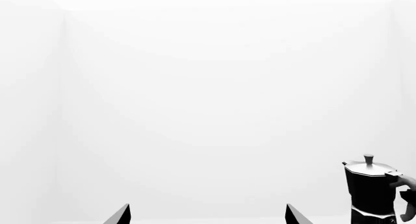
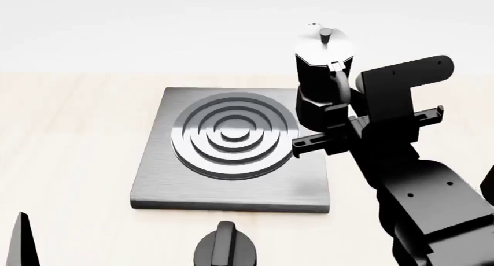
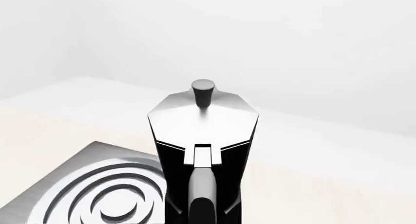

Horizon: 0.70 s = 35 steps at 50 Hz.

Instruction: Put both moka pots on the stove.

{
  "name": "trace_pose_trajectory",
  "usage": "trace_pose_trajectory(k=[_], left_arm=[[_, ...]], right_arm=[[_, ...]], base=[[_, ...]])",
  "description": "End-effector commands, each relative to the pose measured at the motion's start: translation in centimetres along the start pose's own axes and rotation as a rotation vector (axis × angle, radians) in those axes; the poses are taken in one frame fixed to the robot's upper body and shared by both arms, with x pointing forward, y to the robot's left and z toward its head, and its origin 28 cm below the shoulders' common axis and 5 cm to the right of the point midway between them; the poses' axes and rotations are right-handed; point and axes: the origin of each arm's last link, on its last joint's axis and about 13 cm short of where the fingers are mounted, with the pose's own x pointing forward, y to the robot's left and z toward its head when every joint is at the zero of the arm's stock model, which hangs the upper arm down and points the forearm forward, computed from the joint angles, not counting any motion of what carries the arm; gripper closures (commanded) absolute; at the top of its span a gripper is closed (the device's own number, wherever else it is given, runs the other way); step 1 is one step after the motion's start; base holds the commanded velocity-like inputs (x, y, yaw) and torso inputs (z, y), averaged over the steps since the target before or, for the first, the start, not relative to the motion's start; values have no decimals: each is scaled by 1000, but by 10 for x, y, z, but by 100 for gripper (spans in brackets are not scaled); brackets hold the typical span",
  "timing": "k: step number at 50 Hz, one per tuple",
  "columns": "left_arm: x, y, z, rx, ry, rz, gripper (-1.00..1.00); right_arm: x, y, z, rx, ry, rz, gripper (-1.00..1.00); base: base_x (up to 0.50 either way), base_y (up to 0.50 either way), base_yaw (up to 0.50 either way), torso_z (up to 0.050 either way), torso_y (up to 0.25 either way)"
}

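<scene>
A glossy black moka pot (image 2: 323, 69) with a silver lid is at the far right corner of the stove (image 2: 231, 188), its base over the plate's right edge. My right gripper (image 2: 337, 120) is shut on the pot's lower body from the handle side. In the right wrist view the pot (image 3: 202, 136) fills the centre, its handle faces the camera, and it hides the fingers. The burner rings (image 3: 107, 195) lie beside it. My left gripper (image 1: 208, 216) is open and holds nothing. The pot (image 1: 369, 190) shows off to one side in that view.
A squat round black knob (image 2: 225, 247) sits on the light wooden table (image 2: 69, 133) in front of the stove. One left finger (image 2: 23, 243) shows at the near left. The right arm (image 2: 420, 196) reaches over the table's right side. A white wall stands behind.
</scene>
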Motion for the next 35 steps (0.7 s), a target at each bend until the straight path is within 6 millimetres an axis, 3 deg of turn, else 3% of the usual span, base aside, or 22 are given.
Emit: trace_pose_trajectory(k=[1, 35], left_arm=[[0, 1, 0, 1, 2, 3, -100], [1, 1, -5, 12, 1, -10, -100]], right_arm=[[14, 12, 18, -46, -69, 34, 100], [53, 51, 13, 26, -123, 142, 100]], base=[[0, 0, 0, 0, 0], [0, 0, 0, 0, 1]])
